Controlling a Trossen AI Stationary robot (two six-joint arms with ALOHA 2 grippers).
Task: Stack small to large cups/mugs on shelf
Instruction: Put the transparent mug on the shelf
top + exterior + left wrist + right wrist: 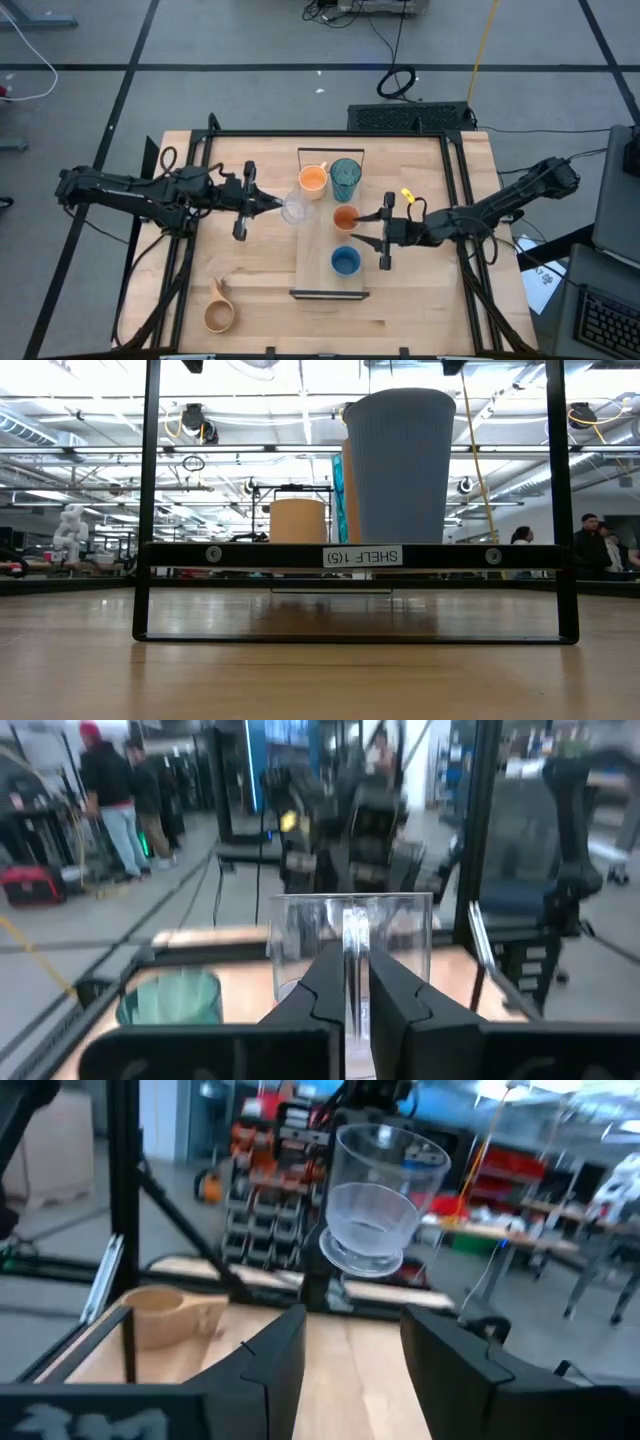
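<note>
Overhead, table-level (near shelf (355, 556)), two wrists.

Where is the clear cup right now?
In the high view, the clear cup is pinched by its rim in the left gripper, at the shelf's left edge, beside the orange handled mug.

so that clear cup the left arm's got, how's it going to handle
The clear cup looks thin-walled, so probably light and a bit flexible. The left end effector pinches only its wall at the rim, so it may swing or slip. In the right wrist view it hangs tilted, and its narrow base suggests it tips easily once set down.
</note>
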